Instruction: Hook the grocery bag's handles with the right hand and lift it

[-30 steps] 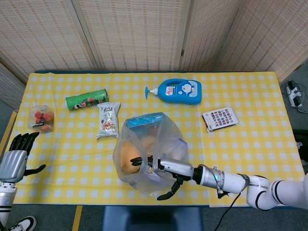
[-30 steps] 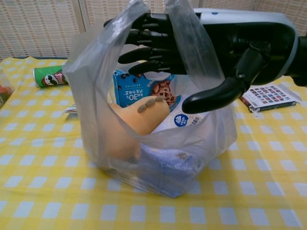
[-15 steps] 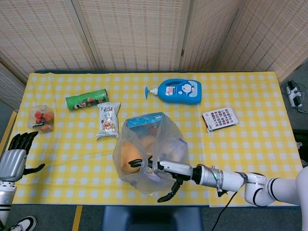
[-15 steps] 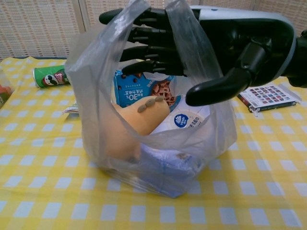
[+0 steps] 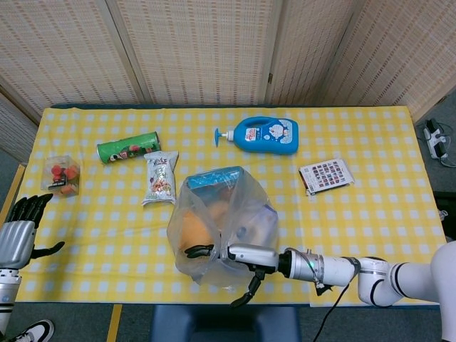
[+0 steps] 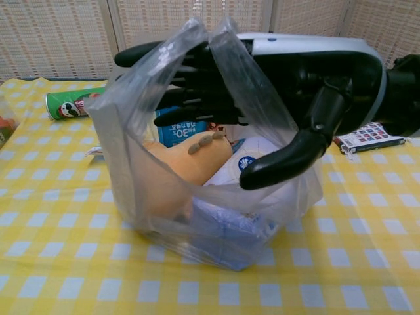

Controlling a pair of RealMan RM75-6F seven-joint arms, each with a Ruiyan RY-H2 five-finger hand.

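At the table's near edge in the head view, the clear grocery bag (image 5: 221,228) stands on the yellow checked tablecloth (image 5: 370,214). The right hand (image 5: 239,260) reaches into it, fingers straight and spread. The left hand (image 5: 20,231) hangs off the left edge, fingers apart, holding nothing.

In the chest view, the right hand's fingers (image 6: 190,85) pass through the bag's handles (image 6: 216,49); the thumb stays outside, gripping nothing.
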